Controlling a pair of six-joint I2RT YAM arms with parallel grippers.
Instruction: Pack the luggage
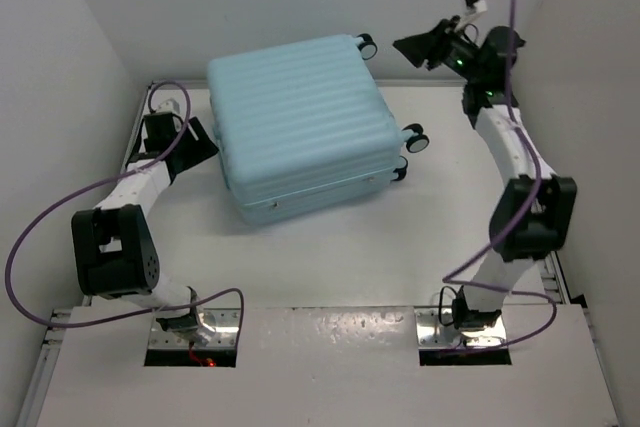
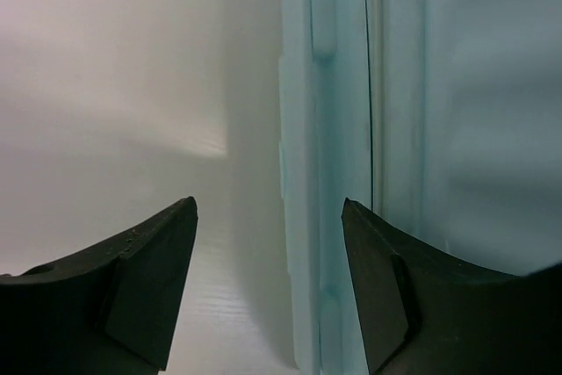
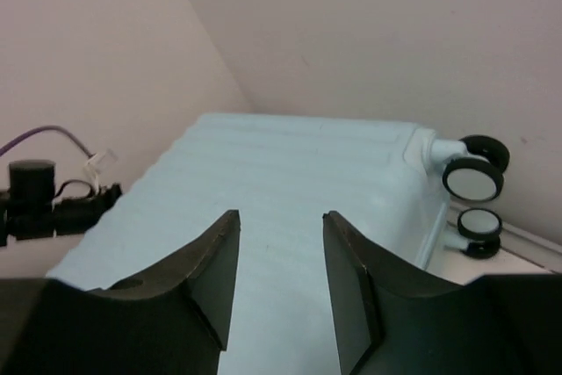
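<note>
Pale aqua ribbed plastic fills most of what I see: the luggage (image 1: 300, 127) lies flat and shut in the middle of the white tabletop (image 1: 330, 257), with its black casters (image 1: 414, 137) pointing toward my right side.

I see nothing to pack, so I judge the step in hand to be getting the case open.

My left end effector (image 2: 268, 208) sits low against the case's left wall. Its fingers are spread wide and hold nothing; one is over bare tabletop and the other is in front of the shell. My right end effector (image 3: 281, 217) hovers above the far right corner with a moderate gap between its fingers, and it is also empty.

The next move calls for finding where the two halves part, freeing whatever fastens them, and lifting the lid while the other arm steadies the body. I cannot make out a zip pull or latch.

The overhead view gives the whole layout but hides the side wall. My left wrist view shows a dark seam line running along that wall. Only my right wrist view shows the ribbed top at a shallow angle and two casters close up at the corner.
</note>
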